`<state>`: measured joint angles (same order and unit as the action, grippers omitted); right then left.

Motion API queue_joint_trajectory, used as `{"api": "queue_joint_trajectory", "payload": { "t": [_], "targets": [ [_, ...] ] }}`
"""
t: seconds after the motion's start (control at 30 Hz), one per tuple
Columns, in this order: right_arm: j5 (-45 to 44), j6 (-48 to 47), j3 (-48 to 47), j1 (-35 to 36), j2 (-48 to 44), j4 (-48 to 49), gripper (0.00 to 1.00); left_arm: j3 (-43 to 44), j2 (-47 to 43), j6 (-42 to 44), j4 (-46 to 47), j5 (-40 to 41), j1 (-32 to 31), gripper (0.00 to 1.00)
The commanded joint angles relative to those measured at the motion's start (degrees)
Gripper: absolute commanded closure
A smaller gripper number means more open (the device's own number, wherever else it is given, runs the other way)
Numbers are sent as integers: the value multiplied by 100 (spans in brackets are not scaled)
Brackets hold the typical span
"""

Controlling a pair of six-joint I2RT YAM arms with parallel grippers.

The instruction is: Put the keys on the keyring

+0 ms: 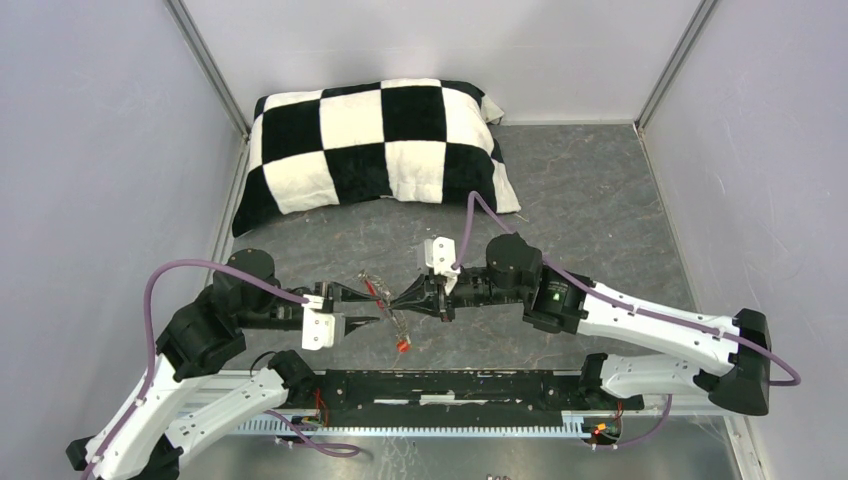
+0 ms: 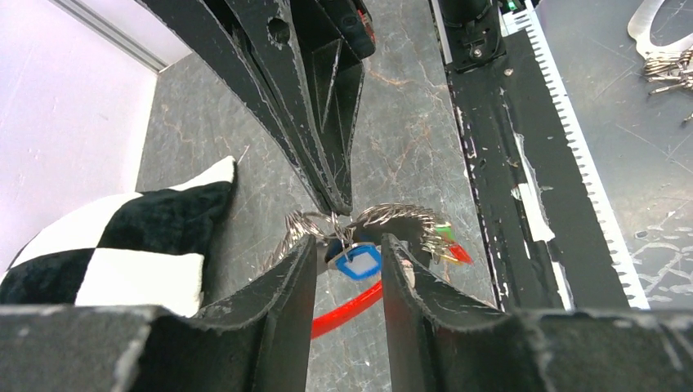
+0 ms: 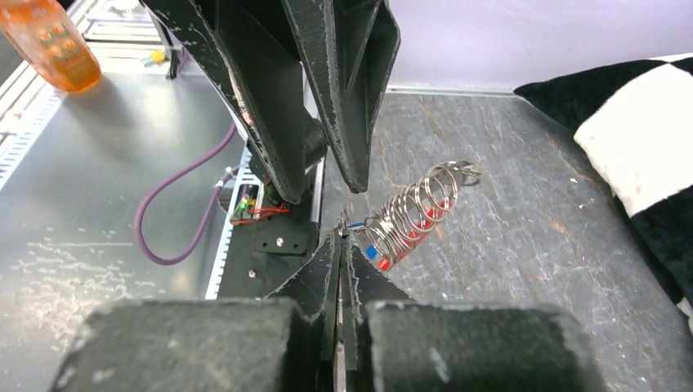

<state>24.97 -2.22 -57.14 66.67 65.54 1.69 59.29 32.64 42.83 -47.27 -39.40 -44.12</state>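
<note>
Pinching the keyring [image 3: 413, 211] near its middle: right gripper [image 3: 343, 242] is fully closed, tips clamped on the wire of the coil. The ring is stretched out into a spiral and held up off the table [image 1: 590, 200], between the two arms, near-centre.

Left gripper [image 2: 349, 243] is partly open, one finger either side of the blue key [image 2: 357, 264]. The tag sits in the gap, close to one finger, but I see no clamp on it. The blue key appears to hang from the ring right at the right gripper's tips. Can't tell whether its hole is fully over the wire.

Red and green tags [image 2: 448, 242] sit further along the coil and look already threaded. Red cord [image 2: 347, 312] dangles below. Checked pillow [image 1: 380, 140] is at the far side, well apart, not involved.

My read: mid-threading, working the blue key onto the coil. Next move: left closes flat on the tag and walks it along the spiral, away from the right tips, while right holds the pinch. Risks: the thin wire slipping out, or the tag twisting.
</note>
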Motion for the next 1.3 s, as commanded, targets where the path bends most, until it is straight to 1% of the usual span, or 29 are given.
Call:
{"api": "queue_joint_trajectory", "payload": {
  "t": [0.0, 0.2, 0.4, 0.6, 0.8, 0.9, 0.97, 1.07, 1.27],
  "targets": [
    [50, 617, 408, -17, -347, 1599, 100, 139, 28, -43, -109, -55, -9, 59],
    [6, 924, 865, -19, -549, 2470, 100, 68, -8, -64, -104, 294, -5, 61],
    [101, 1103, 1030, -19, -527, 2967, 100, -14, 13, -111, 45, 238, -9, 61],
    [300, 1136, 959, -14, -400, 2938, 100, -57, -83, -195, 348, 354, -9, 59],
    [450, 1158, 926, -20, -314, 2904, 100, -32, -166, -135, 358, 341, -9, 56],
    [460, 1157, 907, -16, -296, 2863, 99, 22, -171, -126, 332, 192, -9, 55],
    [442, 1151, 898, -15, -289, 2838, 99, 81, -151, -58, 178, -62, -9, 55],
    [434, 1143, 876, -24, -287, 2782, 100, 142, -101, 68, -68, -356, -9, 58],
    [432, 1111, 832, -13, -236, 2625, 99, 241, -62, 68, -71, -384, -9, 67]
  ]
}}
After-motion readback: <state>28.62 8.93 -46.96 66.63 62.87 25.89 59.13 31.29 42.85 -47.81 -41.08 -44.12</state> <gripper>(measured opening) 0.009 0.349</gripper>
